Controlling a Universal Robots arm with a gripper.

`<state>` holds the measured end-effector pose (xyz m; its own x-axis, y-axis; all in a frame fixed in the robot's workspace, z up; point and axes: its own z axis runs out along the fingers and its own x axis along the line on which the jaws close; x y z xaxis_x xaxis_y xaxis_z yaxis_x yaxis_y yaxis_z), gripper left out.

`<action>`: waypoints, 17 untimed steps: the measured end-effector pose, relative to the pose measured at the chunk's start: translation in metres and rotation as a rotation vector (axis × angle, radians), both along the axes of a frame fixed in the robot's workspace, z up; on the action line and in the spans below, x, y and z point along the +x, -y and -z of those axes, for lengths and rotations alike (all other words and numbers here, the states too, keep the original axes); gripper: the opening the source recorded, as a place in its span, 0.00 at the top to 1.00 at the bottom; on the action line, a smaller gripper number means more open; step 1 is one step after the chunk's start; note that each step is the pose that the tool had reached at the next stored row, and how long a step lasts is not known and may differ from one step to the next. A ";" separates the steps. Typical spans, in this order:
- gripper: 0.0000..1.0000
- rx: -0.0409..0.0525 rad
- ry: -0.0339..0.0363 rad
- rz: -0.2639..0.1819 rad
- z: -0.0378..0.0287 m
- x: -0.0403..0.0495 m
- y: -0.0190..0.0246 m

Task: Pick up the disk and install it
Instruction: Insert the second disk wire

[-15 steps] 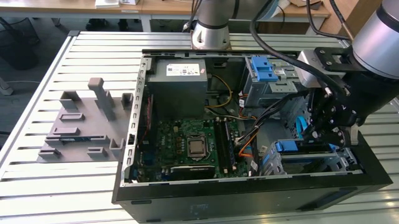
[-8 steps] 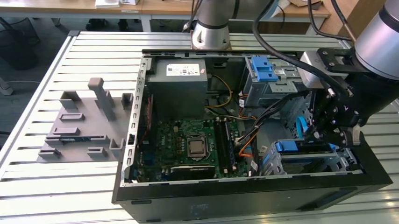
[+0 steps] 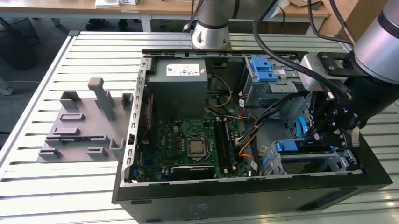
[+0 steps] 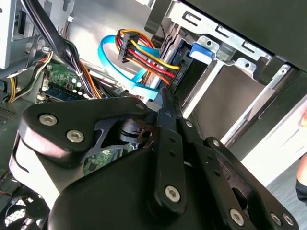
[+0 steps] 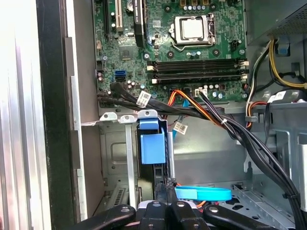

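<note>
Blue-railed disk sits slotted in the metal drive cage at about 4 o'clock inside the open computer case, exterior view; its blue end tab faces the motherboard. In the first wrist view the disk stands edge-on in the cage slot, between silver cage bars. Black gripper hangs just above the cage at about 3 o'clock of the case, just beside the disk; contact can't be told. Fingers look pressed together with nothing seen between them in both wrist views, tips near a light-blue flat cable and a bundle of red, yellow and black wires. Grey power-supply box at 11 o'clock of the case. Second blue latch piece on the upper bay at 1 o'clock. Grey moulded fixture lies on the slatted metal table at 9 o'clock, well apart from the case.
</note>
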<state>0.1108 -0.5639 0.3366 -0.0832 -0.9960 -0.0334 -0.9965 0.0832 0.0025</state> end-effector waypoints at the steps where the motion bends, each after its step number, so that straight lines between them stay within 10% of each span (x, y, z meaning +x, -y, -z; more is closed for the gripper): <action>1: 0.89 -0.0002 0.0000 0.000 0.0007 0.0002 0.0000; 17: 0.89 0.0000 0.0000 0.000 -0.0023 0.0006 0.0000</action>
<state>0.1114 -0.5639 0.3389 -0.0832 -0.9960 -0.0333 -0.9965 0.0832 0.0025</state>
